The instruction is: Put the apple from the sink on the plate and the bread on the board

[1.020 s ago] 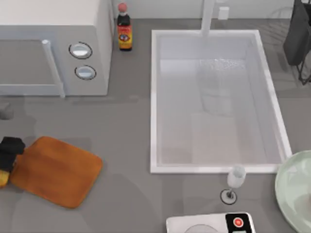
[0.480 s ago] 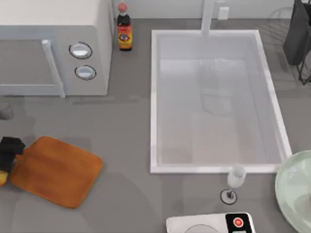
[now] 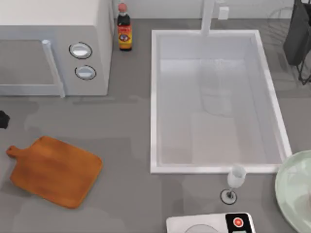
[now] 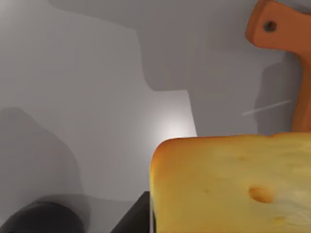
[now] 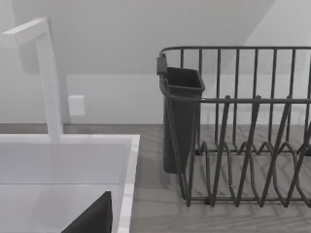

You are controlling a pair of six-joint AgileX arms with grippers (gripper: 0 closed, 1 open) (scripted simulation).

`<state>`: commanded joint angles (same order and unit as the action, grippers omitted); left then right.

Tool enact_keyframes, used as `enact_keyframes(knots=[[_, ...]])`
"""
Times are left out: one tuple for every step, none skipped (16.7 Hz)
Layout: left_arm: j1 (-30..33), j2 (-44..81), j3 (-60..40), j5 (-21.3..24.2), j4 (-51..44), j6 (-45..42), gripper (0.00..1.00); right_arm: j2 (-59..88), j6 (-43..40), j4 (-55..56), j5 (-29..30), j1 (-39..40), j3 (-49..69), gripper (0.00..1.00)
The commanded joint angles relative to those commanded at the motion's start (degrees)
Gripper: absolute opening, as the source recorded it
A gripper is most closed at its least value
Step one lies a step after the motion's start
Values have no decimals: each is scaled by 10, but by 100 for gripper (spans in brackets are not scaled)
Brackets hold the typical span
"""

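A: Grey counter (image 3: 121, 126), white sink (image 3: 153, 102) in the middle, its basin bare, with no apple lying in it. Why is the board (image 3: 53, 170) bare too?

B: The bread (image 4: 233, 184) sits close under the left wrist camera, seemingly carried clear of the counter, near the board's handle.

A: Left gripper's fingers?

B: Can't tell. A dark bit (image 3: 3, 119) of that arm is at the table's left edge.

A: The plate (image 3: 291, 189)?

B: Bottom right, the edge of something pinkish visible on it.
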<state>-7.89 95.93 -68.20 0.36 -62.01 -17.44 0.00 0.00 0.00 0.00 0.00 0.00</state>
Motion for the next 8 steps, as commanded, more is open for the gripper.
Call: enact_keyframes(knots=[[0,-7,-12,0,-17,1,0,0,0,0,0,0,0,100],[0,-13,-19,0,-28,1,0,0,0,0,0,0,0,100],[0,-17,-22,0,-33,1,0,0,0,0,0,0,0,100],[0,-17,-22,0,-33,1,0,0,0,0,0,0,0,100],[0,-17,-22,0,-33,1,0,0,0,0,0,0,0,100],[-1,-15,-20,0,-31,0,0,0,0,0,0,0,0,100],[-1,-15,-20,0,-31,0,0,0,0,0,0,0,0,100],[0,-13,-21,0,-32,6,0,0,0,0,0,0,0,100]])
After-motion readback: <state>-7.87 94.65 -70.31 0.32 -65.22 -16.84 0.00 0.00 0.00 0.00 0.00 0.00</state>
